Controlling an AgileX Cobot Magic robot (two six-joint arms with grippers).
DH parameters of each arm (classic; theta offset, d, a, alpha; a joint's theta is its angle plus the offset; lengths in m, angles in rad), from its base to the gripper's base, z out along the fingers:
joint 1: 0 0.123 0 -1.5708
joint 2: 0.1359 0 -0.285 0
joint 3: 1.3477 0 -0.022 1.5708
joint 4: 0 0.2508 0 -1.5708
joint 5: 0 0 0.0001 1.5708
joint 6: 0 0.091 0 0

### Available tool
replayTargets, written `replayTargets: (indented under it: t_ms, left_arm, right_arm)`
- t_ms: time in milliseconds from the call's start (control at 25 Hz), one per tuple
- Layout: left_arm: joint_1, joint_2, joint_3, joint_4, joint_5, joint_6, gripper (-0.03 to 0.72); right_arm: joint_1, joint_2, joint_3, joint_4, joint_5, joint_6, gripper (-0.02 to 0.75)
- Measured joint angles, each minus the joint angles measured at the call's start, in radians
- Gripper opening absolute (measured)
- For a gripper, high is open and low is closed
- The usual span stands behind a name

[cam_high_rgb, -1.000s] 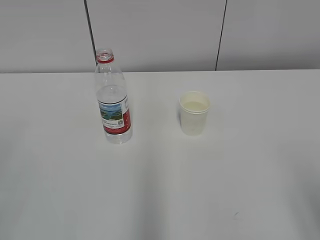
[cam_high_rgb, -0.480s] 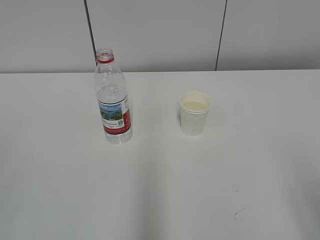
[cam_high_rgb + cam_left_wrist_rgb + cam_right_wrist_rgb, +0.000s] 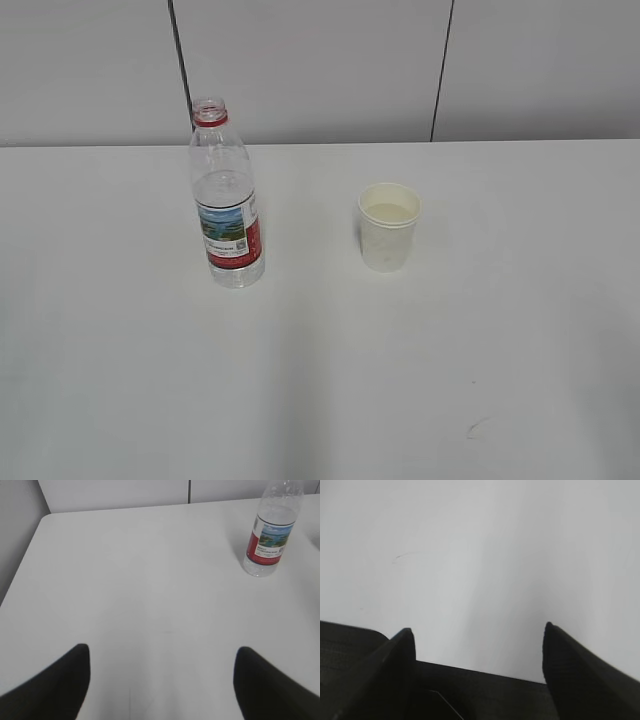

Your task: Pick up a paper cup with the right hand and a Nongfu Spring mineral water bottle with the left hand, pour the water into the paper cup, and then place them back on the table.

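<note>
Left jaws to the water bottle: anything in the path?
Nothing visible. In the left wrist view the left gripper has its jaws spread over bare table, and the bottle stands upright ahead and to the right. The paper cup stands apart, on the bottle's far side.
</note>
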Motion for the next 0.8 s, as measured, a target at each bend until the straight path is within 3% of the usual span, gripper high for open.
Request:
replayTargets:
  t_ms: [800]
  left_arm:
    - [0.0,-0.001,0.0,0.0,0.0,0.026,0.529]
  right_arm:
    - [0.0,-0.336,0.0,0.008,0.01,-0.06,0.582]
